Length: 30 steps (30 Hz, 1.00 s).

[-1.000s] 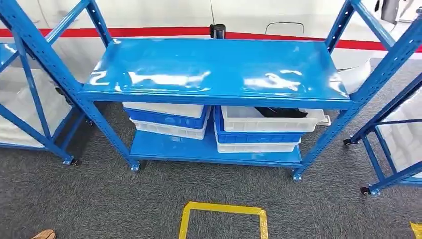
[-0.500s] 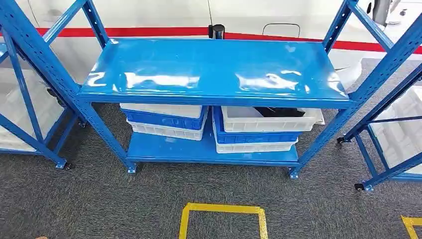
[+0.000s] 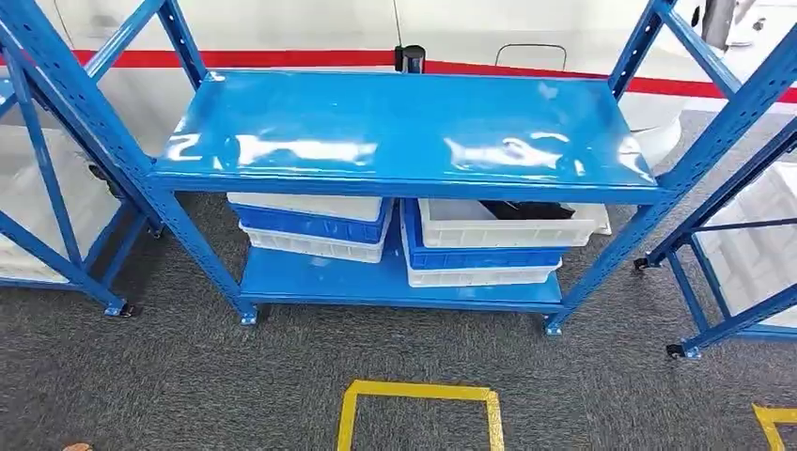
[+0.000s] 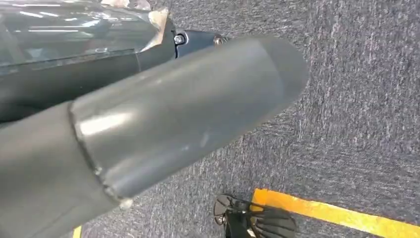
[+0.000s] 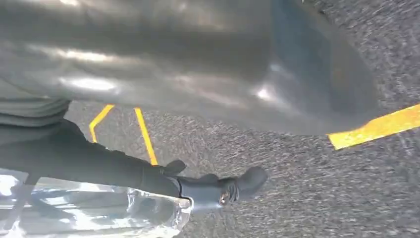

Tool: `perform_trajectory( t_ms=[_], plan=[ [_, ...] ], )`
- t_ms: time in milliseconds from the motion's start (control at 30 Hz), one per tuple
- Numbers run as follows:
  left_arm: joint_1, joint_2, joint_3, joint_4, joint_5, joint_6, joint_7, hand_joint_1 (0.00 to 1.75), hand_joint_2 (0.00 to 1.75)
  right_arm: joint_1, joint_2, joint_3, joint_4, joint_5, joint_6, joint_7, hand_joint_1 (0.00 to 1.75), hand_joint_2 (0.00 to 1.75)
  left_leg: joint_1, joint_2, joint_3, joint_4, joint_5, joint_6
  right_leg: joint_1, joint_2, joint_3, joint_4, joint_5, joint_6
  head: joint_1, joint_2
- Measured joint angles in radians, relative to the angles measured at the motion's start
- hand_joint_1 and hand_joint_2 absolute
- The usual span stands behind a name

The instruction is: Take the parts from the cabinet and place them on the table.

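Note:
A blue metal rack (image 3: 404, 132) stands in front of me with a bare, glossy top shelf. Two stacks of white and blue bins sit on its lower shelf (image 3: 320, 282). The left stack (image 3: 310, 225) shows no contents. The top white bin of the right stack (image 3: 498, 235) holds dark parts (image 3: 526, 210), half hidden under the top shelf. My left hand (image 4: 163, 114) hangs over the grey carpet with its thumb and a dark finger stretched out, holding nothing. My right hand (image 5: 198, 64) hangs the same way, a dark finger (image 5: 218, 191) extended, also holding nothing.
More blue racks with white bins stand at the left (image 3: 56, 150) and right (image 3: 742, 216). A yellow taped square (image 3: 418, 399) marks the carpet before the rack, with another yellow corner (image 3: 775, 418) at the right. A black post (image 3: 410, 58) stands behind the rack.
The whole picture has shifted slightly, so the camera has moved a little. The rack, the bins and the parts stay where they were.

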Motion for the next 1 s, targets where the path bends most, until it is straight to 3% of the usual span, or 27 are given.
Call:
perform_trajectory(
  t_ms=[33, 133, 167, 200, 300, 333, 367, 433, 467, 500, 533, 567, 633, 667, 700, 733, 800, 833, 867, 900, 933, 967, 1000],
  plan=[
    [0.000, 0.000, 0.000, 0.000, 0.000, 0.000, 0.000, 0.00, 0.00, 0.002, 0.000, 0.000, 0.000, 0.000, 0.000, 0.000, 0.00, 0.00, 0.003, 0.000, -0.001, 0.001, 0.001, -0.004, -0.005, -0.001, 0.017, -0.027, 0.014, 0.010, 0.000, 0.000],
    [0.000, -0.001, 0.000, 0.000, -0.001, -0.002, 0.001, 0.00, 0.00, 0.000, -0.004, 0.000, 0.000, 0.002, -0.002, 0.002, 0.00, 0.00, 0.014, -0.001, -0.006, 0.015, 0.000, -0.029, -0.026, -0.010, 0.163, -0.288, 0.103, 0.050, 0.000, 0.000],
    [0.000, 0.002, 0.000, 0.000, -0.001, -0.002, 0.001, 0.00, 0.00, -0.004, -0.002, 0.001, 0.000, 0.002, -0.002, 0.002, 0.00, 0.00, 0.008, -0.001, -0.011, 0.023, -0.006, -0.043, -0.015, -0.006, 0.163, -0.300, 0.100, 0.038, 0.006, 0.000],
    [0.000, 0.001, 0.000, 0.000, -0.001, -0.001, 0.001, 0.00, 0.00, -0.003, -0.003, 0.002, 0.000, 0.002, -0.002, 0.002, 0.00, 0.00, 0.008, -0.001, -0.010, 0.025, -0.008, -0.048, -0.014, -0.003, 0.157, -0.301, 0.106, 0.021, 0.000, 0.000],
    [0.000, 0.001, 0.000, 0.000, -0.001, 0.000, 0.001, 0.00, 0.00, -0.002, -0.003, 0.002, 0.000, 0.003, -0.003, 0.004, 0.00, 0.00, 0.016, -0.001, -0.011, 0.020, 0.001, -0.062, -0.014, -0.003, 0.154, -0.293, 0.109, -0.007, -0.002, 0.000],
    [0.000, 0.000, 0.000, 0.000, -0.001, 0.000, 0.001, 0.00, 0.00, -0.001, -0.003, 0.002, 0.000, 0.003, -0.002, 0.005, 0.00, 0.00, 0.023, -0.003, -0.014, 0.031, -0.010, -0.065, -0.016, -0.003, 0.152, -0.296, 0.116, -0.018, -0.002, 0.000],
    [0.000, 0.000, 0.000, 0.000, -0.001, 0.000, 0.001, 0.00, 0.00, -0.001, -0.003, 0.002, 0.000, 0.003, -0.002, 0.005, 0.00, 0.00, 0.023, -0.004, -0.031, 0.068, -0.049, -0.065, -0.013, -0.003, 0.153, -0.296, 0.120, -0.025, -0.001, 0.000],
    [0.000, 0.000, 0.000, 0.000, -0.001, -0.001, 0.000, 0.00, 0.00, -0.001, -0.004, 0.002, 0.000, 0.002, -0.002, 0.005, 0.00, 0.00, 0.021, -0.006, -0.097, 0.227, -0.151, -0.067, -0.005, -0.005, 0.139, -0.295, 0.129, -0.038, -0.004, 0.000],
    [0.000, 0.001, 0.000, 0.000, -0.001, -0.001, -0.001, 0.00, 0.00, -0.001, -0.003, 0.002, 0.000, 0.002, -0.002, 0.005, 0.00, 0.00, 0.021, -0.006, -0.125, 0.299, -0.182, -0.067, 0.000, -0.005, 0.133, -0.294, 0.131, -0.042, -0.004, 0.000],
    [0.001, 0.001, 0.000, 0.000, -0.001, -0.001, -0.003, 0.00, 0.00, 0.001, -0.003, 0.002, 0.000, 0.002, -0.002, 0.004, 0.00, 0.00, 0.021, -0.006, -0.137, 0.339, -0.192, -0.064, 0.005, -0.005, 0.129, -0.294, 0.134, -0.045, -0.004, 0.000],
    [0.002, 0.001, 0.000, 0.000, 0.000, -0.001, -0.006, 0.00, 0.00, 0.003, -0.004, 0.002, 0.000, 0.002, -0.002, 0.004, 0.00, 0.00, 0.019, -0.006, -0.124, 0.328, -0.177, -0.059, 0.009, -0.005, 0.127, -0.294, 0.137, -0.047, -0.003, 0.000],
    [0.002, 0.002, 0.000, 0.000, 0.000, -0.001, -0.008, 0.00, 0.00, 0.005, -0.003, 0.002, 0.000, 0.001, -0.002, 0.003, 0.00, 0.00, 0.016, -0.005, -0.091, 0.276, -0.146, -0.051, 0.012, -0.005, 0.126, -0.294, 0.138, -0.046, -0.004, 0.000],
    [0.001, 0.002, 0.000, 0.000, 0.000, -0.001, -0.011, 0.00, 0.00, 0.003, -0.003, 0.002, 0.000, 0.000, -0.002, 0.002, 0.00, 0.00, 0.008, -0.009, 0.015, 0.098, -0.074, -0.029, 0.017, -0.004, 0.126, -0.294, 0.142, -0.045, -0.003, 0.000],
    [-0.001, 0.003, 0.000, 0.000, 0.000, -0.001, -0.011, 0.00, 0.00, 0.003, -0.001, 0.002, 0.000, -0.001, -0.002, 0.002, 0.00, 0.00, 0.001, -0.012, 0.048, 0.031, -0.077, -0.018, 0.016, -0.004, 0.126, -0.294, 0.145, -0.041, -0.003, 0.000],
    [-0.002, 0.002, 0.000, 0.000, 0.000, -0.001, -0.011, 0.00, 0.00, 0.002, -0.001, 0.002, 0.000, -0.001, -0.002, 0.001, 0.00, 0.00, -0.003, -0.005, 0.046, 0.028, -0.067, -0.023, 0.025, -0.005, 0.123, -0.293, 0.148, -0.036, -0.002, 0.000],
    [-0.002, 0.002, 0.000, 0.000, 0.000, -0.001, -0.013, 0.00, 0.00, 0.001, -0.001, 0.002, 0.000, -0.001, -0.002, 0.001, 0.00, 0.00, -0.008, -0.004, 0.043, 0.030, -0.066, -0.023, 0.019, -0.007, 0.121, -0.293, 0.152, -0.030, -0.005, 0.000],
    [0.000, 0.002, 0.000, 0.000, 0.000, -0.001, -0.013, 0.00, 0.00, 0.000, 0.002, 0.002, 0.000, -0.001, -0.002, 0.001, 0.00, 0.00, -0.013, -0.005, 0.039, 0.025, -0.055, -0.015, 0.015, -0.009, 0.121, -0.300, 0.161, -0.016, -0.005, 0.000],
    [-0.001, 0.002, 0.000, 0.000, 0.000, -0.001, -0.013, 0.00, 0.00, 0.000, 0.002, 0.002, 0.001, -0.001, -0.002, 0.001, 0.00, 0.00, -0.007, -0.003, 0.038, 0.007, -0.037, -0.010, 0.030, -0.009, 0.113, -0.295, 0.159, -0.009, -0.003, 0.000],
    [-0.002, 0.000, 0.000, 0.000, 0.000, 0.000, -0.013, 0.00, 0.00, 0.002, 0.000, 0.002, 0.001, -0.002, -0.002, 0.001, 0.00, 0.00, -0.006, 0.000, 0.036, 0.002, -0.028, -0.007, 0.015, -0.011, 0.097, -0.275, 0.138, -0.012, -0.002, 0.000],
    [-0.002, 0.001, 0.000, 0.000, 0.000, 0.000, -0.014, 0.00, 0.00, 0.002, 0.000, 0.002, 0.001, -0.002, -0.002, 0.001, 0.00, 0.00, -0.006, 0.000, 0.025, 0.002, -0.022, 0.001, 0.021, -0.009, 0.074, -0.219, 0.095, -0.022, 0.001, 0.000],
    [-0.002, 0.001, 0.000, 0.000, 0.000, -0.001, -0.013, 0.00, 0.00, 0.002, 0.000, 0.002, 0.001, -0.002, -0.002, 0.001, 0.00, 0.00, -0.008, 0.001, 0.016, 0.002, -0.017, 0.000, 0.018, -0.009, 0.039, -0.136, 0.051, -0.027, 0.002, 0.000],
    [-0.002, 0.000, 0.000, 0.000, 0.000, -0.001, -0.013, 0.00, 0.00, 0.002, -0.001, 0.002, 0.001, -0.002, -0.002, 0.001, 0.00, 0.00, -0.009, 0.003, 0.008, 0.003, -0.012, 0.001, 0.016, -0.009, 0.009, -0.056, 0.016, -0.029, 0.000, 0.000],
    [-0.001, 0.000, 0.000, 0.000, 0.000, -0.001, -0.013, 0.00, 0.00, 0.002, -0.002, 0.002, 0.001, -0.002, -0.002, 0.001, 0.00, 0.00, -0.010, 0.004, 0.000, 0.004, -0.006, 0.001, 0.016, -0.009, -0.006, -0.002, -0.002, -0.025, 0.002, 0.000]
  ],
)
